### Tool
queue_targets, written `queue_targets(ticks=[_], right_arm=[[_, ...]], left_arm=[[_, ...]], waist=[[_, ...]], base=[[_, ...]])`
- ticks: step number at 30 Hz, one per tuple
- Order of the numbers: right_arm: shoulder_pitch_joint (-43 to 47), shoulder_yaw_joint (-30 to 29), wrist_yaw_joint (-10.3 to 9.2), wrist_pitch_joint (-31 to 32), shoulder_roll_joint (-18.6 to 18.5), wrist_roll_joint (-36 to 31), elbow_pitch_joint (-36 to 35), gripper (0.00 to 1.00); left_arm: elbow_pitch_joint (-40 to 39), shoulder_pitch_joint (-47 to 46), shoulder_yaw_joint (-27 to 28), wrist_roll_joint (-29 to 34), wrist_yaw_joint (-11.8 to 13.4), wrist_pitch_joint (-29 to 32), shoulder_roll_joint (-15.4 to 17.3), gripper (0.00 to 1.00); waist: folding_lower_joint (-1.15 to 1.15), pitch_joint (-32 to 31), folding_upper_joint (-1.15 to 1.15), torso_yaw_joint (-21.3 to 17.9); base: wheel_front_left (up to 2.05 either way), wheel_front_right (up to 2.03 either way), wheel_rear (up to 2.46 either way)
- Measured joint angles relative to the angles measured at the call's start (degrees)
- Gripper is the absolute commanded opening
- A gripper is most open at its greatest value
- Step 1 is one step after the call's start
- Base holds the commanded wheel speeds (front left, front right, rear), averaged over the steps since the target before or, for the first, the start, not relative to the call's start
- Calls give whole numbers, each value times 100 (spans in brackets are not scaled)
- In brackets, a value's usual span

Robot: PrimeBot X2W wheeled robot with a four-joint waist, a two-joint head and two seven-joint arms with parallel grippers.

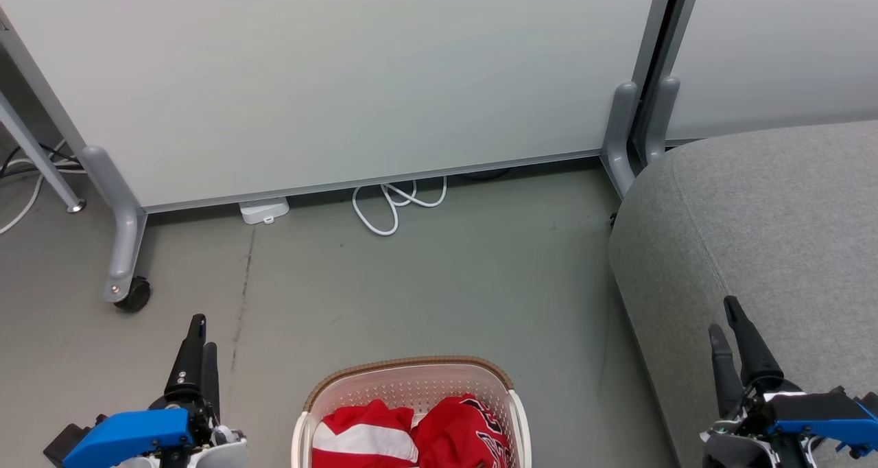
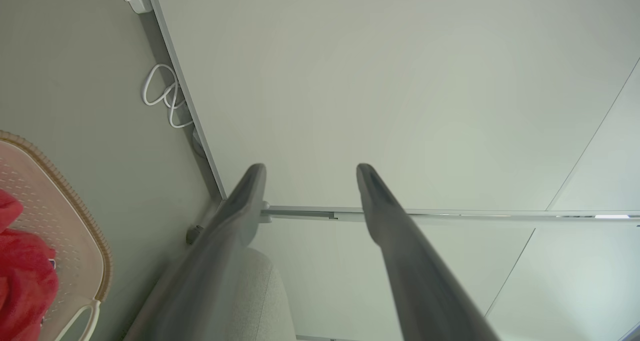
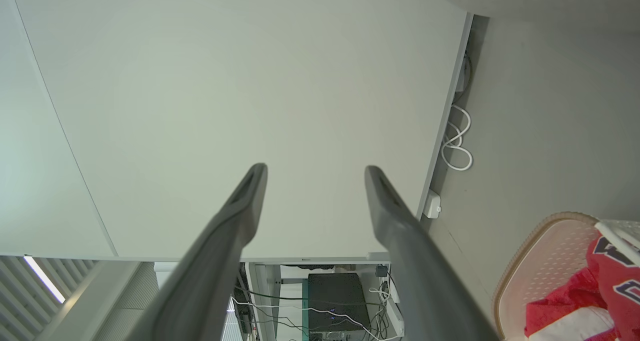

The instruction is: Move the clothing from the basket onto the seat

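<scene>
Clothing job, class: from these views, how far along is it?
Done: nothing; the striped garment and the jersey lie in the basket. In hand: nothing; left gripper and right gripper hover open, empty. Left: both garments onto the seat.

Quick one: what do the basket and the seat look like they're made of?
The basket looks like matte cream moulded plastic, its walls punched with small holes; the brown braided rim could be rattan or imitation. The seat looks like matte grey woven upholstery, with a stitched seam.
</scene>
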Motion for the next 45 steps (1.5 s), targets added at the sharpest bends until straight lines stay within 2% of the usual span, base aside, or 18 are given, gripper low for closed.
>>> queue_targets(ticks=[5, 20, 30, 45], right_arm=[[-1, 42, 0, -145, 0, -280, -62, 100], [-2, 179, 0, -506, -2, -1430, -316, 100], [-4, 344, 0, -710, -4, -2356, -501, 100], [-4, 572, 0, -999, -8, -3904, -706, 100]], left_arm=[[-25, -21, -44, 241, 0, -144, 0, 100], [-246, -130, -132, 1591, -1, -502, 7, 100], [-481, -160, -344, 2770, 37, -708, 12, 100], [-701, -221, -800, 4586, 233, -991, 21, 100]], waist=[[0, 5, 0, 1], [0, 23, 0, 9], [0, 40, 0, 14], [0, 67, 0, 23]], base=[[0, 0, 0], [0, 0, 0], [0, 0, 0], [0, 0, 0]])
